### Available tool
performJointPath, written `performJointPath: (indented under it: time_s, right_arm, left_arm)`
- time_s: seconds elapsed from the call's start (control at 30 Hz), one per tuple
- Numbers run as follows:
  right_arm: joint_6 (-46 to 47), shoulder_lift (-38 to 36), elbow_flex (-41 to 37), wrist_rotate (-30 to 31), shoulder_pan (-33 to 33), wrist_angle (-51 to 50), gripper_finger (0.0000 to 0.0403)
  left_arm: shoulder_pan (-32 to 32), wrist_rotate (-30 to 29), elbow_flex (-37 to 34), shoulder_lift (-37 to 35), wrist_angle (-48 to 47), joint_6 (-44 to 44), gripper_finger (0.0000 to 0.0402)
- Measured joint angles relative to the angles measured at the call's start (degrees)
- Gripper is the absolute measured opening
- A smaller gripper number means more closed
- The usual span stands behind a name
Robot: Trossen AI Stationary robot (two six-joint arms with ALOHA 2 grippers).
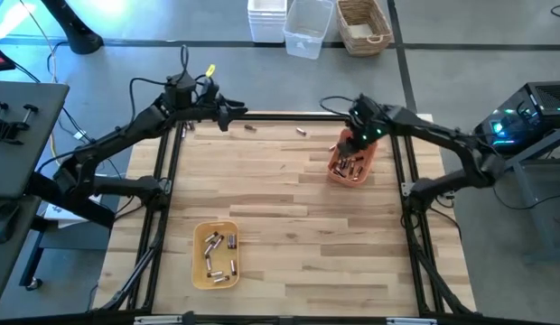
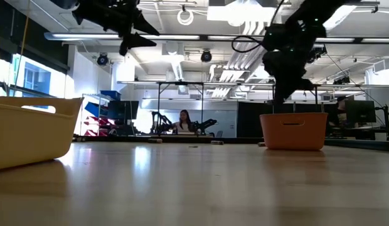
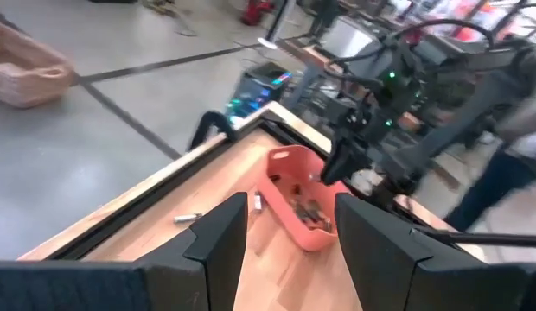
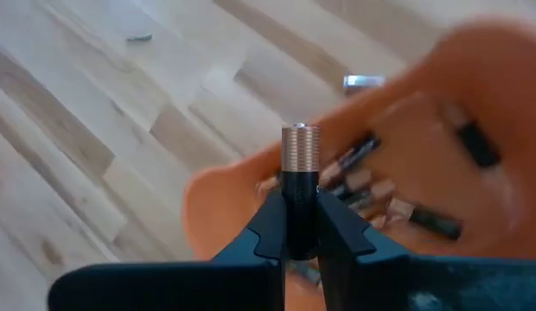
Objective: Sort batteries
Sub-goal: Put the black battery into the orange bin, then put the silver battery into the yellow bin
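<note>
An orange tray [image 1: 352, 165] with several batteries stands at the table's far right; it also shows in the right wrist view [image 4: 441, 147]. A yellow tray [image 1: 215, 254] with several batteries stands near the front left. My right gripper [image 1: 352, 138] hangs over the orange tray's far end, shut on a black battery with a copper-coloured end [image 4: 300, 186]. My left gripper [image 1: 228, 116] is open and empty, raised over the table's far left edge. Loose batteries [image 1: 301, 132] [image 1: 249, 128] [image 1: 188, 126] lie along the far edge. My right gripper pinches the battery's dark body [image 4: 300, 218] between its two fingers [image 4: 270, 226]. The copper-coloured end [image 4: 300, 145] sticks out beyond the fingertips. The fingers point down over the orange tray, and the battery is lifted clear of it.
A dark frame runs around the table edges [image 1: 280, 114]. Beyond the far edge stand clear bins [image 1: 307, 27] and a wicker basket [image 1: 363, 24]. Bare wood lies in the table's middle [image 1: 280, 208]. A person sits far behind the table [image 2: 183, 120].
</note>
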Motion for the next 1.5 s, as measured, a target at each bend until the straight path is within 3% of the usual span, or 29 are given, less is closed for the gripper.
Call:
performJointPath:
  time_s: [0.1,0.23,0.47,0.6,0.77,1.03,1.37,1.5]
  right_arm:
    - [3.04,-3.14,-3.53,0.96,1.19,0.42,0.0019]
    - [6.48,-4.18,-6.78,4.89,2.37,-0.32,0.0028]
    - [0.74,-4.16,-8.31,6.38,2.19,-0.48,0.0172]
    - [-3.58,-5.03,-4.91,6.29,1.68,-1.17,0.0224]
    - [-5.49,-8.37,0.35,6.27,-0.05,-1.41,0.0234]
    - [-6.66,-10.61,5.69,6.08,-2.09,-2.0,0.0235]
    - [-4.99,-10.54,5.82,3.38,-1.52,-2.13,0.0236]
    - [-4.32,-10.54,5.82,2.81,-1.52,-2.16,0.0236]
  left_arm:
    - [-0.36,4.77,0.01,3.32,4.12,-0.3,0.017]
    - [-2.69,5.52,3.27,9.95,5.13,0.32,0.017]
    - [-6.91,3.32,17.32,24.49,-2.18,9.54,0.017]
    - [-8.24,0.44,26.19,33.42,-7.19,17.02,0.017]
    - [-8.5,-3.02,37.45,44.9,-14.61,23.87,0.017]
    - [-8.5,-15.05,52.02,62.29,-21.43,42.91,0.017]
    - [-8.67,-13.47,68.85,77.25,-33.7,59.09,0.017]
    - [-7.88,-6.61,70.56,78.94,-33.92,59.14,0.017]
